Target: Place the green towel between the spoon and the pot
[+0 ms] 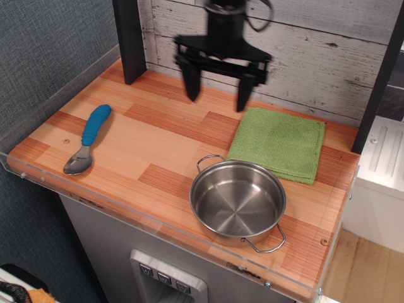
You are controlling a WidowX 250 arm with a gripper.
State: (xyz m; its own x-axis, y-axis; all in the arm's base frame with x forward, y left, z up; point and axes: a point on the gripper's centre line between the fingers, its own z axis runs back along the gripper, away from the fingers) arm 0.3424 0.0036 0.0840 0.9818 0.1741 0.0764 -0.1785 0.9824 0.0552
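The green towel [278,143] lies flat and folded at the back right of the wooden counter [158,151]. The steel pot [237,201] stands just in front of it, near the front edge, empty. The blue-handled spoon [88,138] lies at the left side, metal bowl toward the front. My black gripper [218,101] hangs open and empty above the back of the counter, its right finger [244,93] just above the towel's back left corner. It touches nothing.
A whitewashed plank wall [303,57] runs along the back. A black post [129,38] stands at the back left and another at the far right. A clear plastic lip [158,224] edges the front and right side. A white unit [382,170] sits right of the counter.
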